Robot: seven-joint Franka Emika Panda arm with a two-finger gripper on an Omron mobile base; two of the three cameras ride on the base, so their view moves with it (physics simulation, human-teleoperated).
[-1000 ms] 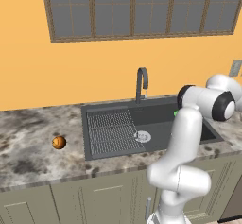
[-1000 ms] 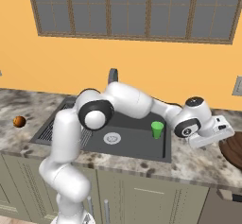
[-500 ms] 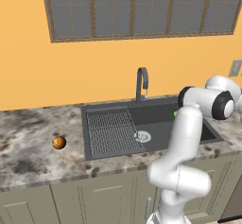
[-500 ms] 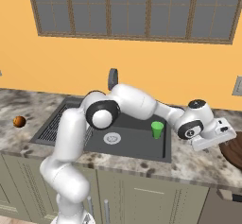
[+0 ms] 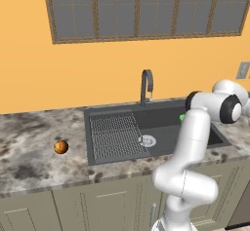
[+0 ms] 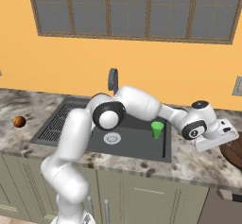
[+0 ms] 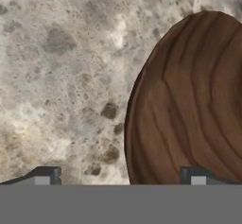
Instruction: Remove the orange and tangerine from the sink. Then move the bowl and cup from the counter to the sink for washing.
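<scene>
The green cup (image 6: 157, 129) stands upright in the right half of the dark sink (image 6: 133, 146); a sliver of the cup (image 5: 181, 118) peeks out from behind my arm. A small orange fruit (image 5: 60, 146) (image 6: 19, 121) lies on the counter left of the sink (image 5: 163, 136); I cannot tell whether it is the orange or the tangerine, and the other fruit is out of view. The brown wooden bowl (image 7: 189, 100) (image 6: 234, 152) sits on the counter at the far right. My gripper (image 7: 120, 176) (image 6: 232, 135) hovers open over the bowl's near rim, holding nothing.
A curved dark faucet (image 5: 146, 84) rises behind the sink, and the ribbed draining grid (image 5: 114, 135) fills its left half. Speckled stone counter (image 7: 61, 76) lies beside the bowl. An orange wall with a window backs the counter.
The arm has crept a little to the right, bringing the hand closer to the bowl. The jaws stay open. Cup and fruit have not moved.
</scene>
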